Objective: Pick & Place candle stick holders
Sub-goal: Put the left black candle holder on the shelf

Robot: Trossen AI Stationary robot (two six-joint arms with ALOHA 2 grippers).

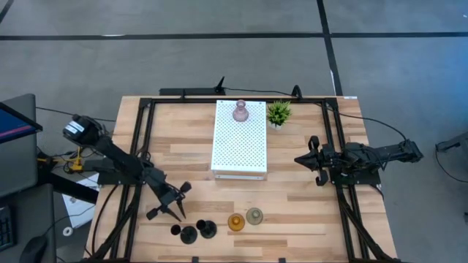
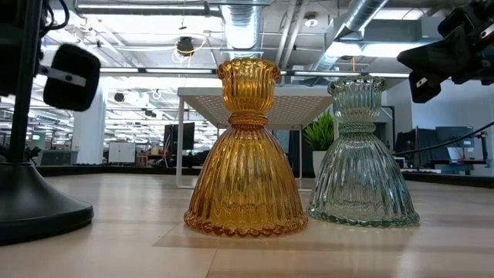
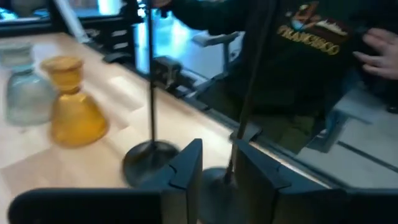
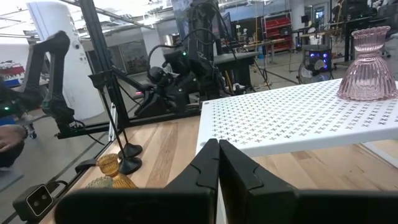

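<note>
L gripper (image 1: 178, 202) has fingers slightly open w/ a black holder (image 3: 149, 93) stem just beyond its tips, "FRANCISCO" legible on a person's dark shirt (image 3: 311, 50) behind; R gripper (image 1: 312, 162) fingers pressed together, empty.

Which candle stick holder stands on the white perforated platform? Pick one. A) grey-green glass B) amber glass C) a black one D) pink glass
D: the pink glass holder stands at the far end of the white perforated platform, while the amber glass holder, the grey-green glass holder and both black holders stand along the table's near edge.
</note>
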